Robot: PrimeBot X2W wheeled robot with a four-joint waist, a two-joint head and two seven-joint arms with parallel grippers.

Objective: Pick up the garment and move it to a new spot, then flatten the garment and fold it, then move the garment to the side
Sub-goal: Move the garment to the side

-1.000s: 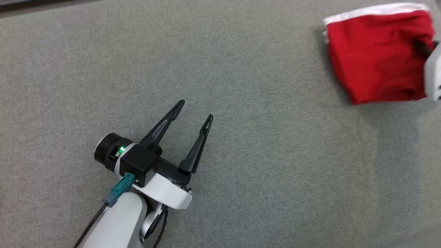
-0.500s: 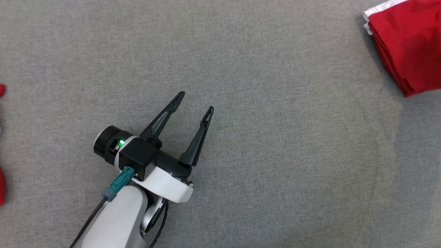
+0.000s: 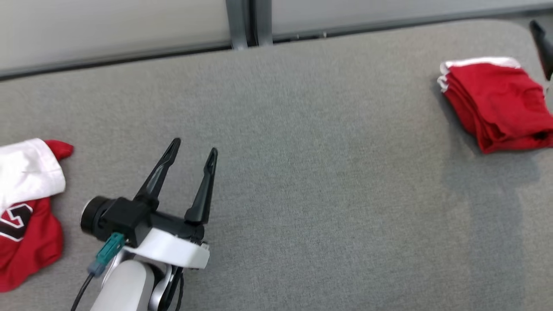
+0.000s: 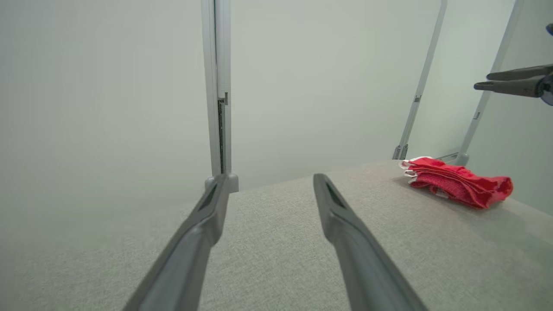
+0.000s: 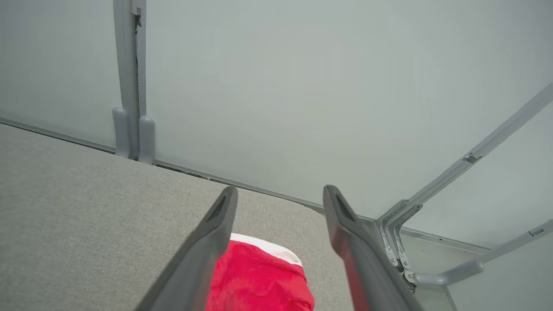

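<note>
On the far right of the grey table, near its corner, lay the folded red garment, white edge toward the wall. Right gripper hung above it, jaws spread wide, holding nothing. Left gripper sat low left, jaws wide, empty. A crumpled red-and-white jersey lay at the left edge. Count: two cloth items, two grippers, one upright post behind.

Left pincer: long black tapered fingers; white forearm; teal connector, black cable
</note>
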